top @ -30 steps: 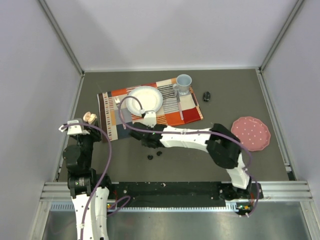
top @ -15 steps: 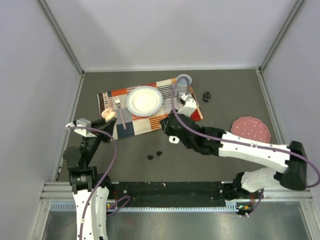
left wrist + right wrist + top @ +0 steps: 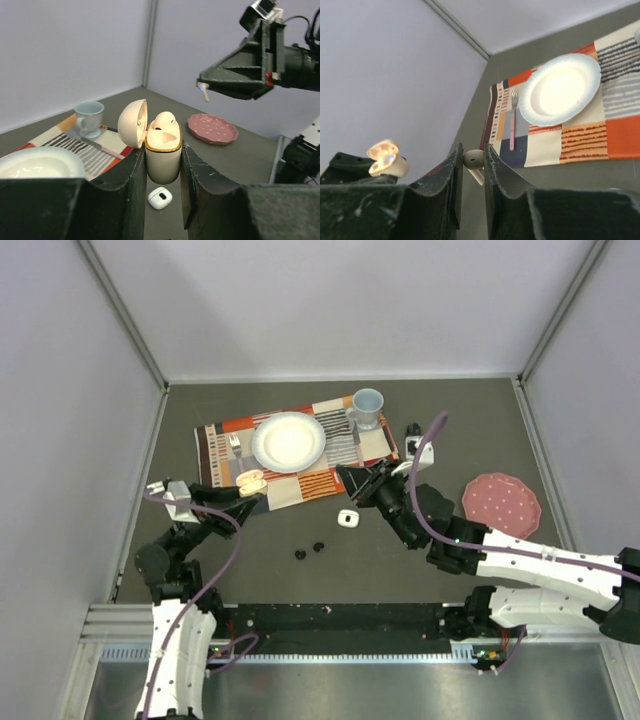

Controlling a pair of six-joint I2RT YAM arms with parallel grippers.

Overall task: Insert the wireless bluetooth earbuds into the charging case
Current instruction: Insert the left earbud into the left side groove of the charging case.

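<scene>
An open beige charging case is clamped upright between the fingers of the left claw and held above the bench. Its lid is hinged back and a pale earbud is seen seated inside. A white earbud with a short stem is pinched in the narrowly set right claw, raised near the case but apart from it. One black earbud and a second black earbud are left side by side on the bench, with a small white rounded case beyond them. A white plate, a fork and a blue cup are carried on a patterned placemat. Any markings are too small to be read.
</scene>
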